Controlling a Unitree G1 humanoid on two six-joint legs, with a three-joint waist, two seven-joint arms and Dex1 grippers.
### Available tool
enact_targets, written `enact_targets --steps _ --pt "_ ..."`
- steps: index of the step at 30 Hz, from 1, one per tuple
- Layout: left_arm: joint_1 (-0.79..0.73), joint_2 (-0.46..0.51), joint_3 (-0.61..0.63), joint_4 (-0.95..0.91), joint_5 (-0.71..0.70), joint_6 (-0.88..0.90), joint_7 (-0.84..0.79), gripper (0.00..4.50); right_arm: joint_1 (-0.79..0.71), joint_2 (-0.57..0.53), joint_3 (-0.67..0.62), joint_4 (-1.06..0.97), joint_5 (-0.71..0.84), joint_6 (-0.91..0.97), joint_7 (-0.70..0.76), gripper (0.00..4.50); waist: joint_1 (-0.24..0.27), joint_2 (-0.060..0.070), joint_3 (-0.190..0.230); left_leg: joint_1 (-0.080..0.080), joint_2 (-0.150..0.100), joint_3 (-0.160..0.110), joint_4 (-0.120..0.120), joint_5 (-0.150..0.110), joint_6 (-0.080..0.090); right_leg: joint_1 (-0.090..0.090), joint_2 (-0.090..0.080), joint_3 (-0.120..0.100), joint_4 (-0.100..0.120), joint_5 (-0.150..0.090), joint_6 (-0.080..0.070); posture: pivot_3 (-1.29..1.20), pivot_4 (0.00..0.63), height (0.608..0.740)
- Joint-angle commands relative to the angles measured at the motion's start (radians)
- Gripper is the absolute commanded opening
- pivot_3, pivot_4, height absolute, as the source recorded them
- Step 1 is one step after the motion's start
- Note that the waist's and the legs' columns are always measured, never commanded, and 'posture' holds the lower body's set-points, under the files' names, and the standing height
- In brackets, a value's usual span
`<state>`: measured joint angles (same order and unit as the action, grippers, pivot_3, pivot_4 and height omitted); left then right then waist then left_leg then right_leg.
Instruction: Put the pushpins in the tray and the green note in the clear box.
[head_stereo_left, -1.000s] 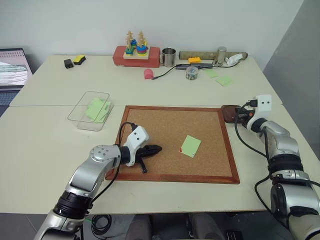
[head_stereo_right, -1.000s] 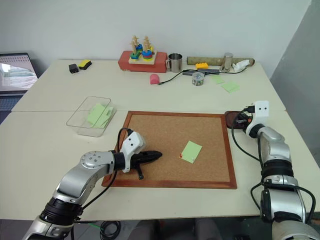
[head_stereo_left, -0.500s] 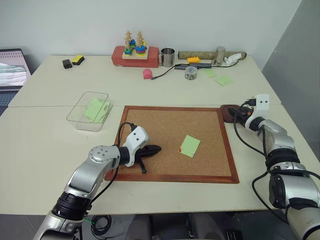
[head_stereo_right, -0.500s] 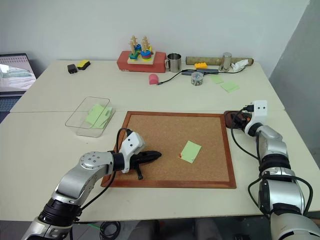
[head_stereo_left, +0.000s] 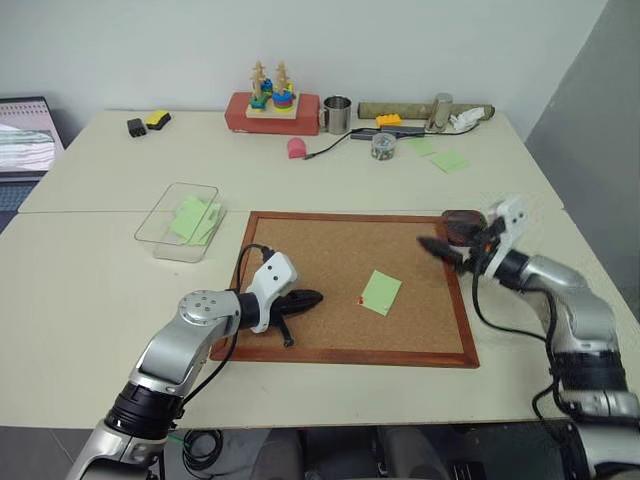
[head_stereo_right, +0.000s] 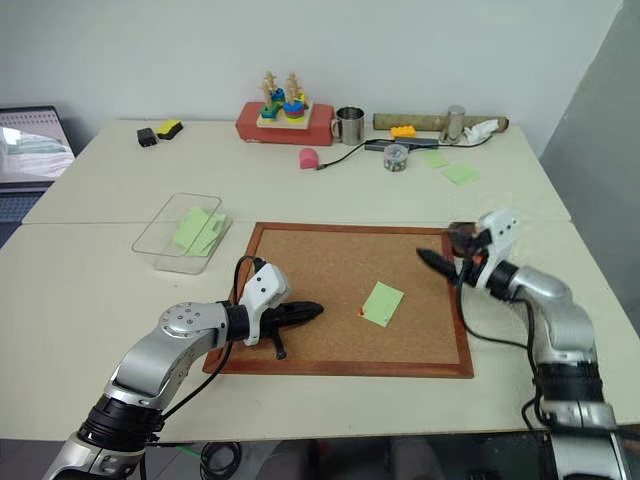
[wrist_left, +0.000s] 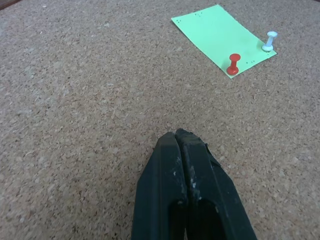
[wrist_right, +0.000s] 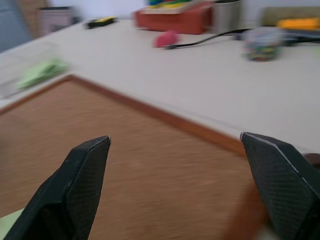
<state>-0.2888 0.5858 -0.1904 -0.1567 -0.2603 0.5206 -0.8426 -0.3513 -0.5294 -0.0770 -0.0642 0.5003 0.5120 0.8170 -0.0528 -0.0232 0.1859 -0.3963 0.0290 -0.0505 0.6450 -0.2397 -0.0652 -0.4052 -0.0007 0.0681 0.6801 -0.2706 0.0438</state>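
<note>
- Right gripper (head_stereo_left: 452, 247) has come off the tray (head_stereo_left: 460, 226) and swung in over the right edge of the corkboard (head_stereo_left: 330, 270); a second ago it sat at the tray with fingers together, now they stand wide apart with nothing between them (right wrist view shows bare gap).
- Reads as a pin drop-off just finished; the tray's inside is too small to check from here.
- Left gripper (head_stereo_left: 306, 297) unchanged: fingers pressed together, empty, resting low over the left part of the corkboard, pointed toward the note.
- Green note (head_stereo_left: 381, 292) lies flat on the cork, right of centre, well apart from both grippers.
- Red pushpin (wrist_left: 233, 64) stands in the note's corner; a pale, whitish pin (wrist_left: 270, 40) stands at the neighbouring corner (so two pins hold it down, not one).
- Clear box (head_stereo_left: 182, 220) sits off the board's far-left corner with green notes already inside.
- Judgement: pin stage is part done; the right arm looks headed back for the next pin. The note can't go to the box until both pins are out.
</note>
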Motion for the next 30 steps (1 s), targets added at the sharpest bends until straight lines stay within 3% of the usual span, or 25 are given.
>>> enact_targets --steps 1,6,18,21,30 --pt "0.002 0.009 -0.009 0.012 0.017 0.007 -0.006 0.00 0.113 -0.031 0.088 -0.232 0.015 0.031 0.044 4.37 0.001 0.000 0.000 0.000 0.000 0.000 0.000 0.000 0.000 0.000 0.000 0.000 0.000 0.000 0.000 0.00 0.150 0.740" --pt "-0.003 0.008 -0.011 0.016 0.017 0.008 -0.010 0.00 0.177 -0.007 0.174 -0.264 -0.036 -0.007 0.033 4.37 0.002 0.000 0.000 0.001 0.000 0.001 0.000 0.000 0.000 0.000 0.000 0.001 0.000 0.000 0.001 0.00 0.150 0.740" --pt "-0.004 0.013 -0.004 0.008 0.016 0.018 -0.015 0.00 0.178 0.045 0.271 -0.116 -0.167 -0.154 0.045 4.37 0.002 0.000 0.000 0.000 0.000 0.001 0.000 0.000 0.000 0.000 0.000 0.001 -0.001 0.000 0.001 0.00 0.150 0.740" --pt "0.002 0.015 -0.002 0.001 0.015 0.022 -0.012 0.00 0.191 0.051 0.267 -0.109 -0.169 -0.166 0.049 3.94 0.002 0.000 0.000 0.000 0.000 0.001 0.000 0.000 0.000 0.000 0.000 0.001 -0.001 0.000 0.001 0.00 0.150 0.740" --pt "0.001 0.014 0.001 -0.005 0.013 0.030 -0.010 0.00 0.197 0.057 0.247 -0.124 -0.149 -0.153 0.040 1.87 0.002 0.000 0.000 0.000 0.000 0.001 0.000 0.000 0.000 0.000 0.000 0.001 -0.001 0.000 0.001 0.00 0.150 0.740"
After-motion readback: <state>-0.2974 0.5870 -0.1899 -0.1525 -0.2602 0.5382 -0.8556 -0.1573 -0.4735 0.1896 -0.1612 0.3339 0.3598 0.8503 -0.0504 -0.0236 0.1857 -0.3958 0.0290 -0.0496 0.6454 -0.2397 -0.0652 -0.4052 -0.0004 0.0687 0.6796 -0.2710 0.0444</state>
